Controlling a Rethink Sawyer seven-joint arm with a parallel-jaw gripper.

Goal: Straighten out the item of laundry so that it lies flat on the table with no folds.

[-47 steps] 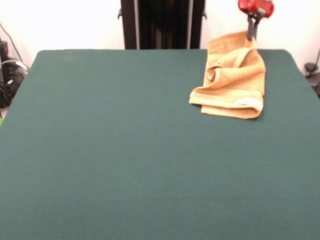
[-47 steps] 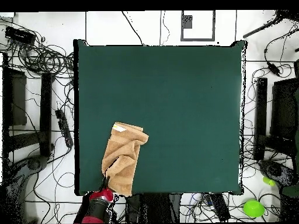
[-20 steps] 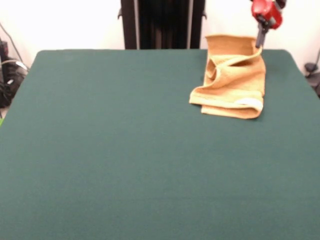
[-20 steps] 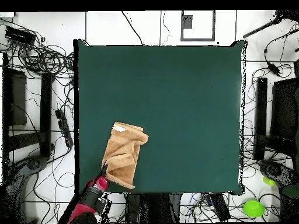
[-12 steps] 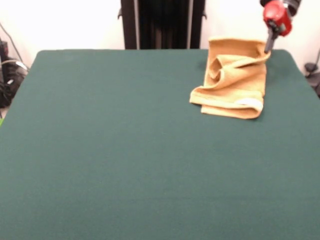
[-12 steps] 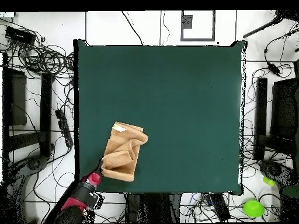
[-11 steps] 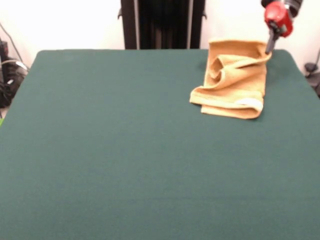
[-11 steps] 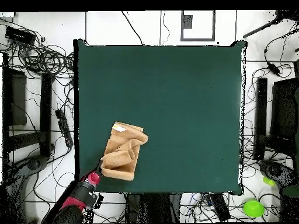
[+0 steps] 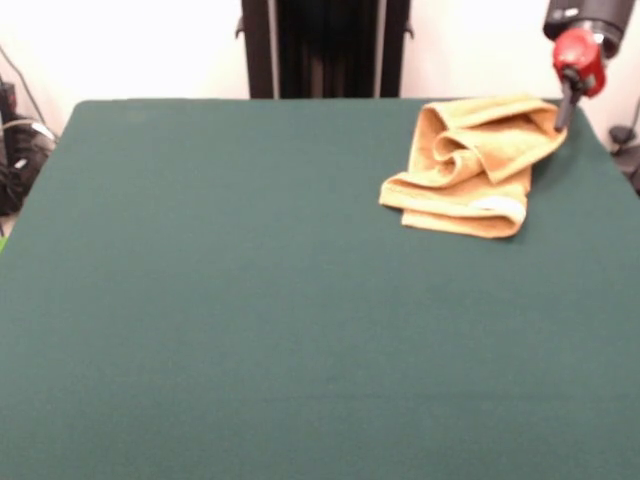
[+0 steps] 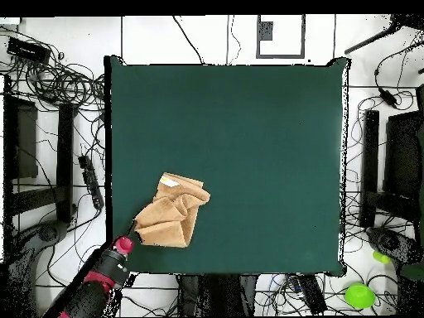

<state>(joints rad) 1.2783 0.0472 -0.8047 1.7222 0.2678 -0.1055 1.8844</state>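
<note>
Towel (image 9: 470, 165), orange-tan and bunched in folds, lies on the green table (image 9: 250, 300) at the upper right of the front view, its far right corner pinched in the closed red pincer (image 9: 563, 118).

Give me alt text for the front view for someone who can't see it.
A crumpled orange-tan towel lies folded near the far right corner of a dark green table. A red and black gripper comes down at the towel's far right corner, which is drawn toward the table's edge.
</note>
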